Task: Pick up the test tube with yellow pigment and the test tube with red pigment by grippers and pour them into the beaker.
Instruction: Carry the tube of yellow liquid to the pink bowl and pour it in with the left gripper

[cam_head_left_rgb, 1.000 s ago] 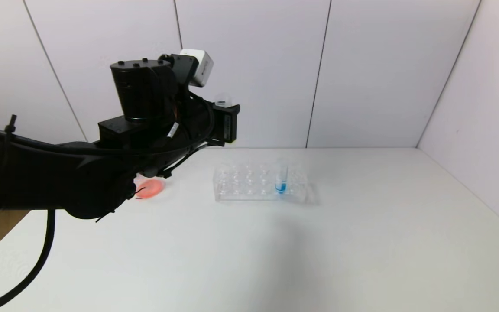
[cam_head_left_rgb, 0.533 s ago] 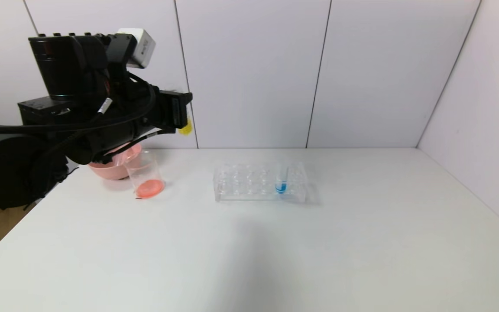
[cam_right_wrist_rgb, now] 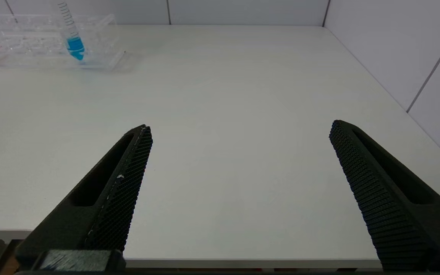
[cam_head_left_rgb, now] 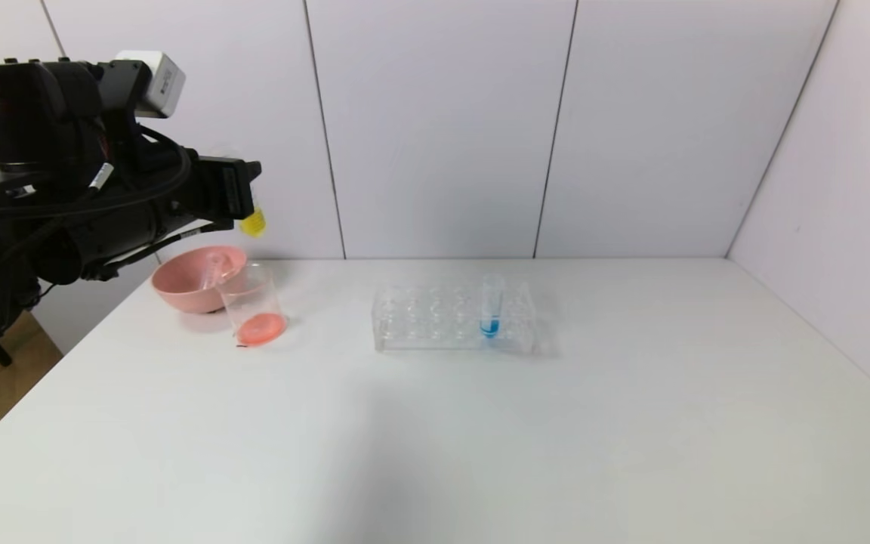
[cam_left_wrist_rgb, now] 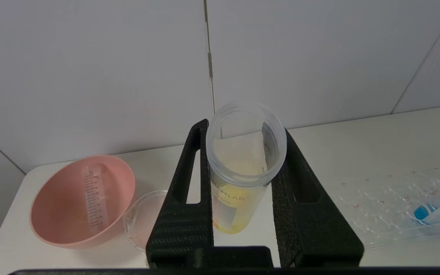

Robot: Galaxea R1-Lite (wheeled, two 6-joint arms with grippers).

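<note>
Clenched on the yellow tube [cam_left_wrist_rgb: 243, 172] mid-barrel, the left claw [cam_left_wrist_rgb: 243, 198] holds it high above beaker [cam_head_left_rgb: 252, 306] and surface [cam_head_left_rgb: 480, 423]; light, stiff, probably slippery plastic, best pinched there.

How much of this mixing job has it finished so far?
Red liquid already sits in the small clear beaker, and an emptied clear tube with dark marks lies in the pink bowl. The left gripper, jaws shut, holds the clear tube with yellow liquid upright above the beaker. Pouring the yellow is left. The right gripper waits open.
</note>
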